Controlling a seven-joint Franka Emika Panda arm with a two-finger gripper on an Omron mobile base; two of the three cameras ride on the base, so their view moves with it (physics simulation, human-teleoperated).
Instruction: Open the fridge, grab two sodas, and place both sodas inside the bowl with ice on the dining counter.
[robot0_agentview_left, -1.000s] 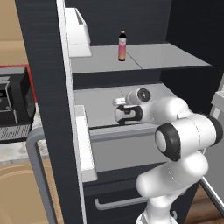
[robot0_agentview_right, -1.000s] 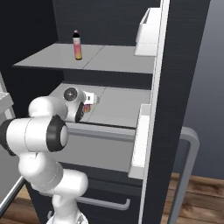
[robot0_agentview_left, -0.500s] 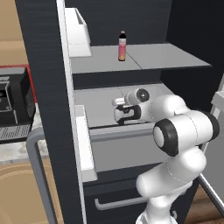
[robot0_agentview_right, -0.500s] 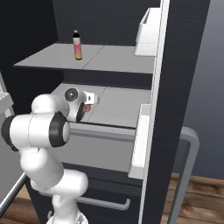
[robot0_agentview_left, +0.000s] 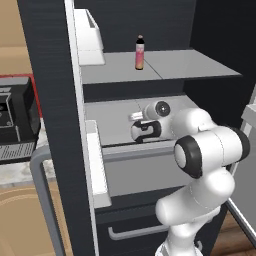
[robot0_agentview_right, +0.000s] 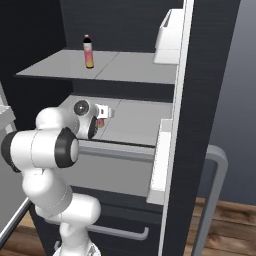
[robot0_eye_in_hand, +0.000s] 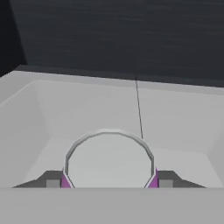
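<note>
Gripper reaches into the fridge over the middle shelf, its two fingers clamped on one can, top rim facing the hand camera, purple showing at both sides against the finger pads. One bottle with dark cap and pink-orange body stands upright on the upper shelf, well apart from the can. Two white door bins hang on the open door, one drawer handle below.

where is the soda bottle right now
The bottle stands upright on the fridge's upper shelf, near the middle seam, above the tool working on the shelf below.
</note>
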